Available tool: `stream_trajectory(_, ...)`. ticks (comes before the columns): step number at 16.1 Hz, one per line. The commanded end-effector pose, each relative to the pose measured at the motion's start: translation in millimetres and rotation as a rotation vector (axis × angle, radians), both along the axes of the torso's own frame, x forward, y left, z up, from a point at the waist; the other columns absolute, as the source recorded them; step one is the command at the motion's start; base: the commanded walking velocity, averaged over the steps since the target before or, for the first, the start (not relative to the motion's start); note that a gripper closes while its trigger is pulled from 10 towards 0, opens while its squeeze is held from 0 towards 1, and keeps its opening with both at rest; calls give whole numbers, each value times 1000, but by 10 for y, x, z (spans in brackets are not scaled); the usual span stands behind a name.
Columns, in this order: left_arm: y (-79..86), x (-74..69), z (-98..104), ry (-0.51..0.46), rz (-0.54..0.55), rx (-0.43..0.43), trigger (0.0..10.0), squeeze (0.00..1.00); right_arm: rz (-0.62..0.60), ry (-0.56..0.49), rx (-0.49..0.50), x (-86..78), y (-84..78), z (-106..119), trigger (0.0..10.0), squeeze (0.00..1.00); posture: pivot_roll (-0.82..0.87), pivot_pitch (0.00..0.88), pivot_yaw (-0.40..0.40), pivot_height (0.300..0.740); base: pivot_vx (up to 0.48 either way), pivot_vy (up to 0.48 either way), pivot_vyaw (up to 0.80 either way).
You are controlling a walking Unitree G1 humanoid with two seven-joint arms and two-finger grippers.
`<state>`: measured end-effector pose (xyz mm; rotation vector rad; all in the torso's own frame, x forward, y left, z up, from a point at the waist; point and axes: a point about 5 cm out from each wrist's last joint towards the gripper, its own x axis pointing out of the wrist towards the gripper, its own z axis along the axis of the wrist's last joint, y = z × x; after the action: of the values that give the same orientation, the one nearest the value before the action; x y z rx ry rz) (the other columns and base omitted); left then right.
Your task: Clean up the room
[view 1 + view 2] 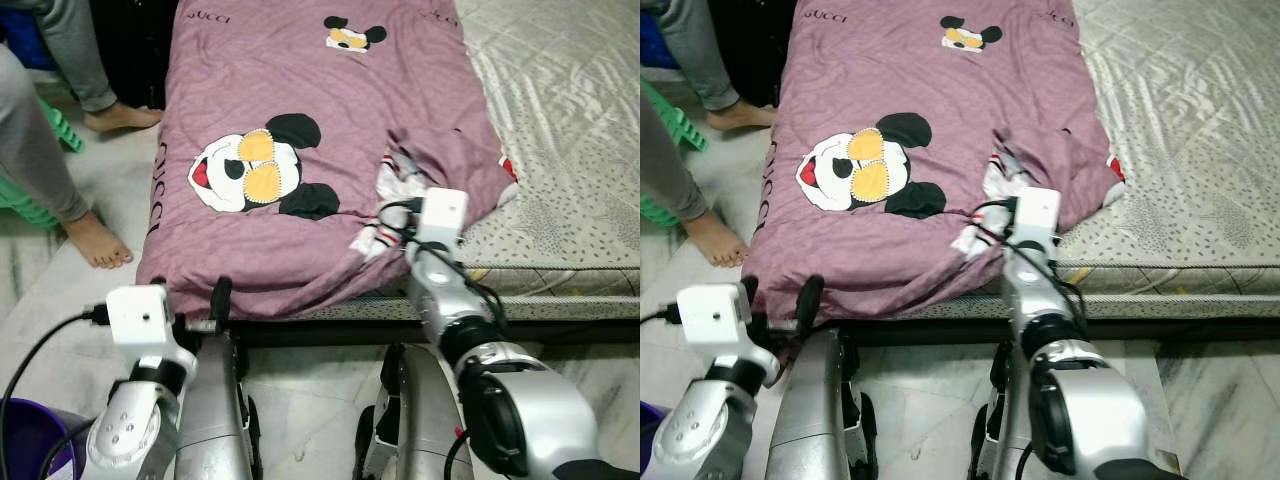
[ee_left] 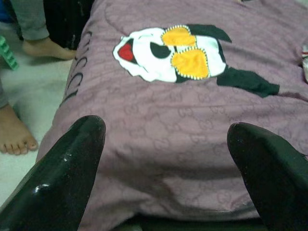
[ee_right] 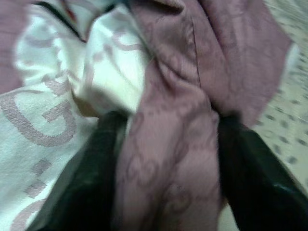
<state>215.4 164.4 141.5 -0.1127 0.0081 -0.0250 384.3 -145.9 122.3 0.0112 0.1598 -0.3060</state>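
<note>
Right gripper (image 3: 166, 159) pinches a bunched fold of the mauve blanket (image 1: 300, 120) near the bed's (image 1: 560, 270) foot edge; left gripper (image 2: 166, 173) hovers spread before the blanket's hanging corner, apparently untouching.

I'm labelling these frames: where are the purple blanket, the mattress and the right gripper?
purple blanket (image 1: 300, 90): left eye view, plain cloth above the cartoon print.
mattress (image 1: 560, 110): left eye view, bare quilted top.
right gripper (image 3: 168, 159): right wrist view, midway between fingertips, over the bunched fold.

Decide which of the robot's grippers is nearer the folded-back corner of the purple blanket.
Right. The right gripper pinches the blanket at that corner; the left gripper hovers open off its near edge.
</note>
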Motion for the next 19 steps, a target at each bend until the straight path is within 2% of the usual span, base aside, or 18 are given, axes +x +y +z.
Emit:
stream_trajectory(1,52,-1,-82,40,21,9,10000,0,-106,71,45,-91,-203,-181,0,0,178,267,-29,548,0,0,0)
stream_trajectory(3,50,49,-65,26,14,12,10000,0,-211,68,89,-136,-447,-205,0,0,170,253,-24,548,0,0,0)
stream_trajectory(4,55,95,-54,17,12,13,10000,0,-269,68,87,-179,-641,-218,0,0,159,244,-22,548,0,0,0)
stream_trajectory(5,57,108,-53,15,12,14,10000,0,-280,69,88,-190,-682,-224,0,0,157,242,-21,548,0,0,0)
stream_trajectory(6,56,147,-48,9,8,14,10000,0,-305,77,76,-248,-832,-264,0,0,140,233,-19,548,0,0,0)
stream_trajectory(8,45,188,-53,2,4,11,10000,0,-307,89,43,-338,-951,-346,0,0,122,227,-19,548,0,0,0)
stream_trajectory(13,-1,266,-68,-10,-14,-2,10000,0,-258,116,27,-631,-1022,-626,0,0,94,209,-17,548,0,0,0)
stream_trajectory(16,14,297,-67,-18,-20,1,10000,0,-188,93,26,-775,-951,-649,0,0,87,196,-11,548,0,0,0)
stream_trajectory(19,17,324,-63,-24,-24,3,10000,0,-179,99,9,-889,-994,-662,0,0,82,183,-10,548,0,0,0)
